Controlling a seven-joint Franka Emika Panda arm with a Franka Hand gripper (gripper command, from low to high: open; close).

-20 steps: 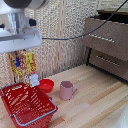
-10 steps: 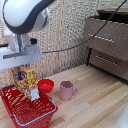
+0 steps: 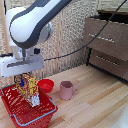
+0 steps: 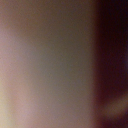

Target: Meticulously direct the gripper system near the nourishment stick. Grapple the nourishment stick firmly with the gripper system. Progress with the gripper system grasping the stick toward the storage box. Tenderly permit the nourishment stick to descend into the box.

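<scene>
The wooden table [image 3: 95,95] carries the red storage box [image 3: 35,112] at its corner on the exterior view's left. Above the box hangs the gripper system [image 3: 24,75], its fingers pinching the top of the nourishment stick [image 3: 28,88], which dangles into the box. A pink mug [image 3: 66,90] and small red bowl [image 3: 46,85] stand just beside the box. The wrist view is blurred.

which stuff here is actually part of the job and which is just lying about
Part of the job:
- hand, holding the packet over the basket
- snack packet, yellow, orange and red, hanging upright
- red mesh basket

Just lying about:
- pink mug
- small red bowl
- wooden dresser

The wrist view is too blurred to add anything.
</scene>
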